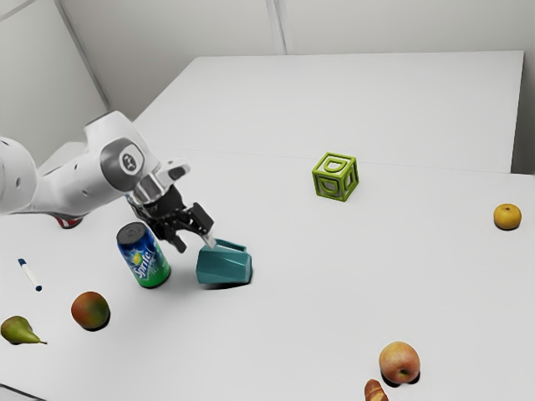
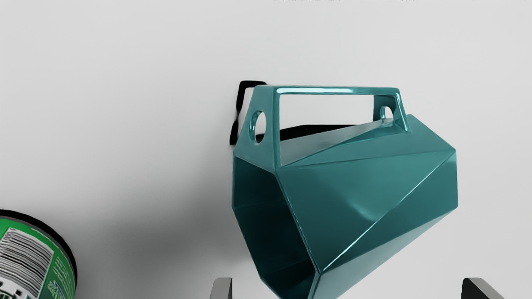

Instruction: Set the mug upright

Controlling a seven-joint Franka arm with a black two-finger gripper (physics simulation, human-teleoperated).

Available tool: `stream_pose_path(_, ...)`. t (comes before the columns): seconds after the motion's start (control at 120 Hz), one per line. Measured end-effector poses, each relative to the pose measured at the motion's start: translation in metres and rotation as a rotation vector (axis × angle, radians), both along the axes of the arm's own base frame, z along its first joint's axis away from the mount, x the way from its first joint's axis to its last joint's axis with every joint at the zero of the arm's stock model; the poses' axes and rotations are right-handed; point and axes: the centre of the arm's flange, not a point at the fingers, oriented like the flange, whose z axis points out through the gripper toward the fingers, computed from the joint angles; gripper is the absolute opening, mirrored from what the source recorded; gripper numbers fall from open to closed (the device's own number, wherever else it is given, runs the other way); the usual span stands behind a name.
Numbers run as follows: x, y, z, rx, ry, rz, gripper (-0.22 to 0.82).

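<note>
Across the white tabletop (image 1: 292,326), the faceted teal mug (image 2: 365,187), lying sideways, should be straddled squarely by the wide-open gripper (image 1: 196,243), clamped firmly, then turned mouth-up slowly.

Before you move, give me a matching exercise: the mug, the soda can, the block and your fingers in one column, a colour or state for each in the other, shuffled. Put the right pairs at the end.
Things
1. Mug
2. Soda can
3. Block
4. Fingers

Colours and states
A. yellow-green, with raised edges on its faces
B. spread apart, gripping nothing
C. blue and green, standing upright
D. teal, lying on its side

Right pairs: 1-D, 2-C, 3-A, 4-B
</note>
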Motion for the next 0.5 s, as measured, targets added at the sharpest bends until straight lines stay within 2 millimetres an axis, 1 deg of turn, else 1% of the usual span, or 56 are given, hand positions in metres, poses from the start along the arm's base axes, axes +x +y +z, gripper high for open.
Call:
stream_pose_path(0.117, 0.001, 0.006, -0.005, -0.012, 0.002, 0.010, 0.60)
stream_pose_path(0.2, 0.004, 0.005, -0.009, -0.017, 0.000, 0.007, 0.60)
stream_pose_path(0.267, 0.005, 0.000, -0.010, -0.020, -0.003, -0.003, 0.60)
stream_pose_path(0.408, 0.006, -0.017, -0.015, -0.028, -0.003, -0.036, 0.60)
stream_pose_path(0.5, 0.006, -0.020, -0.018, -0.033, -0.002, -0.040, 0.60)
